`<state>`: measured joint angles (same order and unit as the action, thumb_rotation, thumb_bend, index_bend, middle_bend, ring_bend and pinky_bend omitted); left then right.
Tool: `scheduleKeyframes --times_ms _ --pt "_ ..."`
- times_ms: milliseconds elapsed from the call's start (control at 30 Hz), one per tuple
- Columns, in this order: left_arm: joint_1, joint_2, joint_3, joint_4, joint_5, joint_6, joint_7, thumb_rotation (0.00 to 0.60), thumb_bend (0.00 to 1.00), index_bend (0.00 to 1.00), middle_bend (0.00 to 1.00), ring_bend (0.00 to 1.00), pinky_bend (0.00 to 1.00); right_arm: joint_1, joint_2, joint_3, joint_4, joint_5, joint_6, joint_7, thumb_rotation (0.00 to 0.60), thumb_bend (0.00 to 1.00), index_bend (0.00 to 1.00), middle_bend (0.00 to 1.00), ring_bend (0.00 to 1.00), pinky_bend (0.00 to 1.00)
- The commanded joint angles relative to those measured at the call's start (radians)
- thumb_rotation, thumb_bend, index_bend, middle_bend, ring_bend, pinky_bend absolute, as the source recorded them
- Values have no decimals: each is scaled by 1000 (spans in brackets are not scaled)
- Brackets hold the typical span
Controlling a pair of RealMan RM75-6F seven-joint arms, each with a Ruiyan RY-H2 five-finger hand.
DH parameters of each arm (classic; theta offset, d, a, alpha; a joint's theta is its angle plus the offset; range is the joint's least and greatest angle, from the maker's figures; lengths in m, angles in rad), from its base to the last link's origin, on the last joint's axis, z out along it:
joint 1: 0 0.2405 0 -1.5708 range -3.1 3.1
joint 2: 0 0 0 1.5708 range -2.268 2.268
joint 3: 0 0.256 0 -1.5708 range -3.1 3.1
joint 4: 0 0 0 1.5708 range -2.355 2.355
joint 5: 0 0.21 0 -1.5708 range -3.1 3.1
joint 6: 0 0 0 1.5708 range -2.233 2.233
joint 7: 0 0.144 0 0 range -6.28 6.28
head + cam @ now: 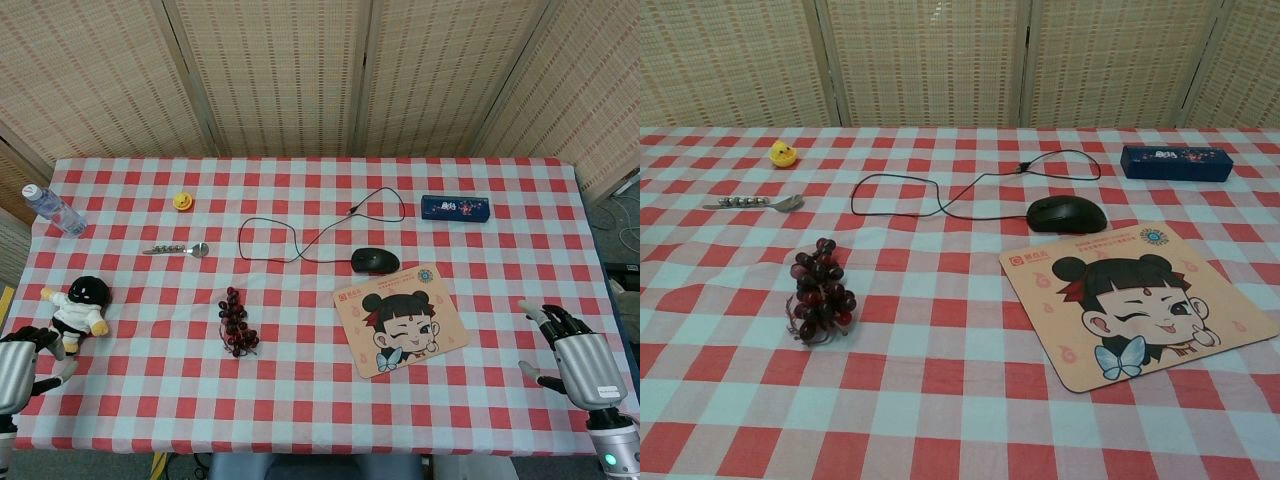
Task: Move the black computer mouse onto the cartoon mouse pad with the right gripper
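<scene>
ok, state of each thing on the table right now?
black mouse: on the cloth just behind the pad, unheld, cable trailing left
cartoon mouse pad: flat, nothing on it
right hand: open, at the table's right edge
left hand: empty, near the doll
water bottle: standing upright
spoon: lying flat
blue case: closed

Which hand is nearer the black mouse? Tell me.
Right. The right hand rests at the table's near right edge, past the mouse pad from the black mouse; the left hand sits at the near left edge.
</scene>
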<state>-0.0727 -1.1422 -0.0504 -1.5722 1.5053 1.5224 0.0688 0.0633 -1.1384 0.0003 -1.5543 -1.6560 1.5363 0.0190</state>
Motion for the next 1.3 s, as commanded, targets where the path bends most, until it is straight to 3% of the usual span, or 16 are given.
scheduleKeyframes --times_ms 33,267,367,467,533,633,733,967,1300 --pt "0 2 1 -3 2 1 -2 600 194 837 596 449 539 5 -6 1 8 -8 3 5 600 107 166 323 197 371" --pt "-1 4 1 -11 17 13 -7 600 193 838 596 449 539 35 -46 23 60 -43 27 100 600 128 169 325 205 378" --pt "0 4 2 -9 13 9 -15 600 191 838 596 449 539 67 -52 38 56 -52 7 100 600 128 172 400 292 517" --pt "1 12 5 -15 16 8 -24 600 191 838 596 449 540 115 -35 62 10 -57 -38 69 600 128 181 561 445 746" --pt "4 17 6 -22 31 24 -28 600 191 838 596 449 540 152 -25 87 -31 -46 -78 25 600 125 182 737 613 876" --pt "14 25 8 -34 49 51 -30 600 191 838 596 449 540 207 -18 125 -91 1 -161 -47 600 104 186 950 832 987" --pt "18 32 13 -44 59 60 -35 600 191 838 596 449 540 267 -20 172 -144 82 -253 -117 600 68 213 1000 979 1000" --pt "18 39 12 -48 60 59 -58 600 191 832 596 449 540 391 -73 271 -185 349 -420 -303 600 38 241 1000 1000 1000" --pt "13 51 8 -46 53 47 -97 600 192 831 596 447 540 532 -227 336 -110 700 -468 -536 600 33 248 1000 1000 1000"
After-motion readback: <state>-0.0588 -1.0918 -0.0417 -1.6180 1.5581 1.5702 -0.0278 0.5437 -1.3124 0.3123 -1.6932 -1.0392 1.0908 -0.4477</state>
